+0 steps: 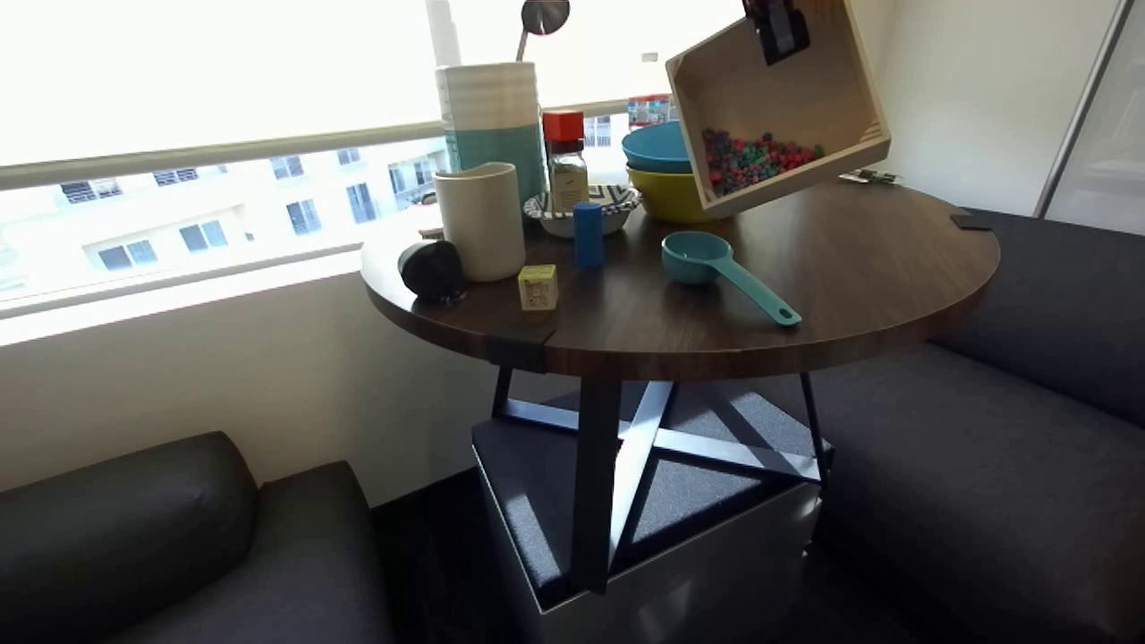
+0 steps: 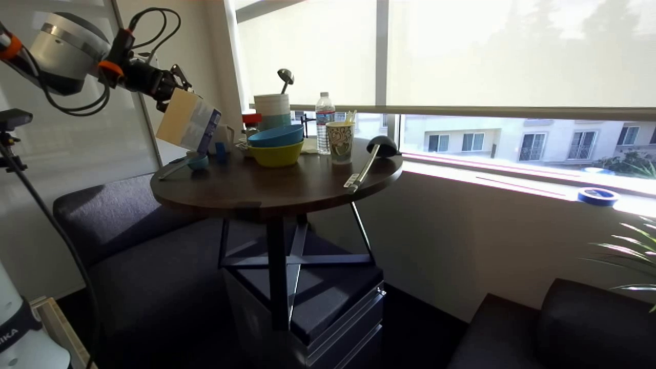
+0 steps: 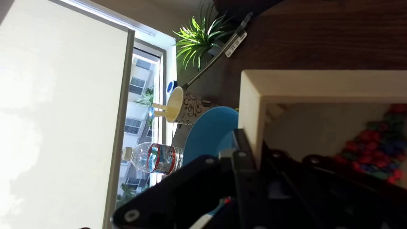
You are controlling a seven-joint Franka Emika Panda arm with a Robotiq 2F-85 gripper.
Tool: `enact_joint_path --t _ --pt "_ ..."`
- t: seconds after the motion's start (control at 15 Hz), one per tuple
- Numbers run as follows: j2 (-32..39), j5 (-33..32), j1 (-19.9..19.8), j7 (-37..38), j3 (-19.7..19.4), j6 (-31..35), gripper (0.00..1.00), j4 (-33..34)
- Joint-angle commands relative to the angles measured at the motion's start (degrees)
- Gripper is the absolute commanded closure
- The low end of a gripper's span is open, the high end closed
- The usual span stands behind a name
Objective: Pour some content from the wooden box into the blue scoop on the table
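The wooden box is pale, open-topped and held tilted in the air above the table. Small colourful pieces lie gathered along its lower side, inside the rim. My gripper is shut on one wall of the box; the wrist view shows the fingers on both sides of that wall of the box. The box also shows from outside in an exterior view, close above the scoop. The blue scoop stands on the table, its handle toward the front edge. The scoop cannot be made out in the wrist view.
A blue bowl stacked in a yellow bowl stands beside the box. A blue cylinder, small cube, white cup, spice jar, paper cup, bottle and ladle stand or lie around.
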Motion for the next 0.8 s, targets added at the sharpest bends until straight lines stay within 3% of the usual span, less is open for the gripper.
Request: enact_joint_path --t 0.0,0.2,0.27,0.47,0.73 --pt "0.48 -0.52 1.23 0.15 -0.97 -0.57 0.94 0.2" --pt "0.95 -0.76 1.24 0.32 -0.97 -0.62 0.94 0.35" --pt "1.46 -2.36 1.21 -0.08 -0.39 -3.51 0.99 0.54" --pt "3.15 -4.66 1.91 -1.01 0.69 -8.68 0.99 0.77" --pt "4.63 -5.62 3.24 -1.03 0.82 -11.56 0.99 0.79"
